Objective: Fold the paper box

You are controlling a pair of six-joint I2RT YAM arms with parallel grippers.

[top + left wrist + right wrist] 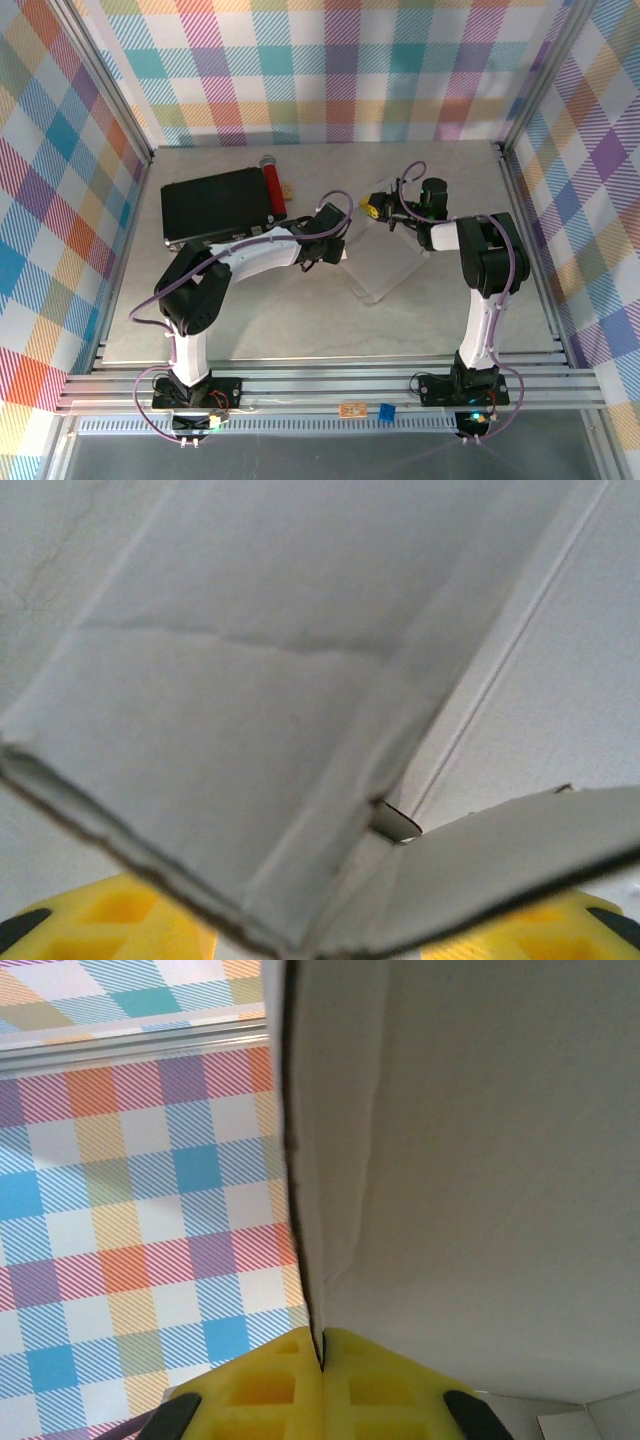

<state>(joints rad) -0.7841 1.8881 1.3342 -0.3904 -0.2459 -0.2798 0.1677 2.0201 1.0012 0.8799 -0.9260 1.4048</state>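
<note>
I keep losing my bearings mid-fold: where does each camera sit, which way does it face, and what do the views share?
Top camera: above and behind the arms, looking down at the table, both arms with bases nearest, the paper box and the black case.
Left wrist: on the left arm, looking along the left gripper, yellow fingers apart, at the box's folded flaps.
Right wrist: on the right arm, looking past the right gripper, shut on a box edge, toward the checked wall.
Shared: all three show the box.

The paper box (250,730) was matt white thin cardboard with rough cut edges. The fingers (260,1390) were yellow plastic, and the tabletop (300,320) was smooth and grey.
</note>
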